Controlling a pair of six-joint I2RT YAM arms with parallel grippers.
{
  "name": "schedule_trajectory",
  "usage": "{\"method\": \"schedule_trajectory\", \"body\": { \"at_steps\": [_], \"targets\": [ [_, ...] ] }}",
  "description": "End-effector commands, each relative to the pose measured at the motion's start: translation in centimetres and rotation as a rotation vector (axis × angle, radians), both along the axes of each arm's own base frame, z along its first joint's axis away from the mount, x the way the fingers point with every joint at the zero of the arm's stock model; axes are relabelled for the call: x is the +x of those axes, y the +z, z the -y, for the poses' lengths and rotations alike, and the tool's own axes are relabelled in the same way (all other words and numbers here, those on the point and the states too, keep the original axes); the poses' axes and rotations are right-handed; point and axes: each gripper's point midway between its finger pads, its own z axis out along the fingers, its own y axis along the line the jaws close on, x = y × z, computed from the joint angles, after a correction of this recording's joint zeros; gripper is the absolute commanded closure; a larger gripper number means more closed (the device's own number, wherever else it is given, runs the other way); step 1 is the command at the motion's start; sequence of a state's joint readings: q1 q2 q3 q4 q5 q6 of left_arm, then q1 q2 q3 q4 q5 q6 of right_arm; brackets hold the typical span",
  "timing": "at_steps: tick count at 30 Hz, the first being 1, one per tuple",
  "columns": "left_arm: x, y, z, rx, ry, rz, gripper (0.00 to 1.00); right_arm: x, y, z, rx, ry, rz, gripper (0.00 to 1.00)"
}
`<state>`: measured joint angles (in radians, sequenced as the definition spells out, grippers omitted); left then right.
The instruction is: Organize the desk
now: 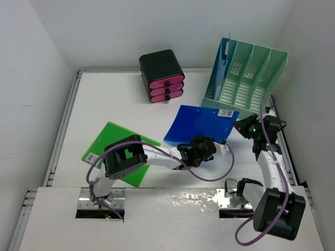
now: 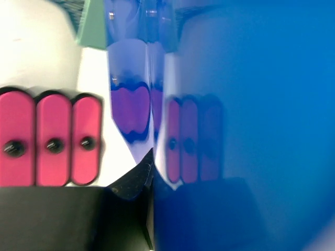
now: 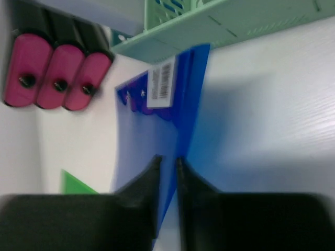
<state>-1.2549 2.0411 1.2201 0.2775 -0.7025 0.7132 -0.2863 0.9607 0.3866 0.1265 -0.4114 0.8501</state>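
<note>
Desk [image 1: 104, 99] between white walls [image 1: 36, 57] bears blue folder [image 1: 196, 123] pinched by left hand [image 1: 204, 142] and right hand [image 3: 167, 163].

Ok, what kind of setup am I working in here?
Probably a staged office-desk test cell: a white railed desk inside plain walls, holding a green file sorter, a pink-fronted drawer unit and a blue folder.

Plain white walls [image 1: 157, 26] enclose the desk [image 1: 104, 99] on three sides under even light.
</note>
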Motion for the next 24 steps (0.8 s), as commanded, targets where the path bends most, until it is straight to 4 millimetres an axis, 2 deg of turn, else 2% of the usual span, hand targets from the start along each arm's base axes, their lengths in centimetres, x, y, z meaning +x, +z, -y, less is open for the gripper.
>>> {"method": "schedule_trajectory", "body": {
  "at_steps": [1,2,3,4,5,6,8,10,13,14,16,17,18,19,20,21,22,23,24],
  "targets": [
    [-2.9,1.5,2.2,-0.117,-0.106,-0.223,1.0,-0.2,4.0,1.3,-0.265,0.102,-0.012,0.77],
    [-2.9,2.9,2.0,-0.148,-0.109,-0.241,1.0,-2.0,2.9,1.7,-0.29,0.102,-0.127,0.67],
    [-3.6,3.3,2.0,-0.139,-0.138,-0.302,1.0,-1.9,5.1,3.5,-0.408,0.056,-0.112,0.57],
    [-3.7,4.8,2.1,-0.188,-0.139,-0.339,1.0,-2.8,5.4,4.0,-0.435,0.043,-0.152,0.4],
    [-3.0,6.2,1.7,-0.204,-0.126,-0.372,1.0,-2.9,6.4,4.6,-0.466,0.02,-0.143,0.36],
    [-3.3,6.9,2.1,-0.224,-0.155,-0.421,1.0,-2.8,8.4,5.6,-0.515,-0.026,-0.119,0.33],
    [-2.6,9.1,1.6,-0.278,-0.148,-0.463,1.0,-3.4,10.3,6.2,-0.551,-0.066,-0.103,0.29],
    [-2.9,11.3,1.6,-0.314,-0.171,-0.492,1.0,-4.0,12.4,7.1,-0.598,-0.107,-0.097,0.27],
    [-3.0,13.7,1.1,-0.336,-0.193,-0.476,1.0,-4.3,13.8,7.6,-0.637,-0.123,-0.089,0.25],
    [-3.0,14.2,0.9,-0.335,-0.203,-0.467,1.0,-4.3,14.0,7.5,-0.648,-0.111,-0.082,0.25],
    [-3.2,15.5,0.2,-0.319,-0.237,-0.437,1.0,-4.3,14.2,6.9,-0.676,-0.053,-0.056,0.17],
    [-2.6,16.2,-0.5,-0.323,-0.241,-0.43,1.0,-4.6,14.7,7.0,-0.699,-0.055,-0.032,0.15],
    [-3.0,16.5,-0.8,-0.324,-0.279,-0.46,1.0,-4.9,15.0,7.3,-0.753,-0.046,-0.017,0.1],
    [-3.0,18.0,-1.5,-0.339,-0.318,-0.461,1.0,-4.8,15.4,7.6,-0.79,-0.053,0.009,0.08],
    [-2.0,18.7,-2.9,-0.339,-0.314,-0.483,1.0,-4.9,15.9,7.7,-0.821,-0.054,0.038,0.07],
    [-2.5,19.3,-3.1,-0.346,-0.366,-0.517,1.0,-5.2,16.6,7.5,-0.88,-0.03,0.083,0.05],
    [-1.9,20.6,-4.3,-0.343,-0.384,-0.497,1.0,-5.0,17.1,7.2,-0.902,-0.005,0.12,0.05],
    [-2.7,21.3,-4.8,-0.316,-0.446,-0.506,1.0,-4.9,17.9,5.5,-0.92,0.087,0.198,0.04],
    [-2.9,21.9,-5.3,-0.323,-0.456,-0.515,1.0,-4.9,18.4,4.7,-0.916,0.12,0.241,0.04]
  ]
}}
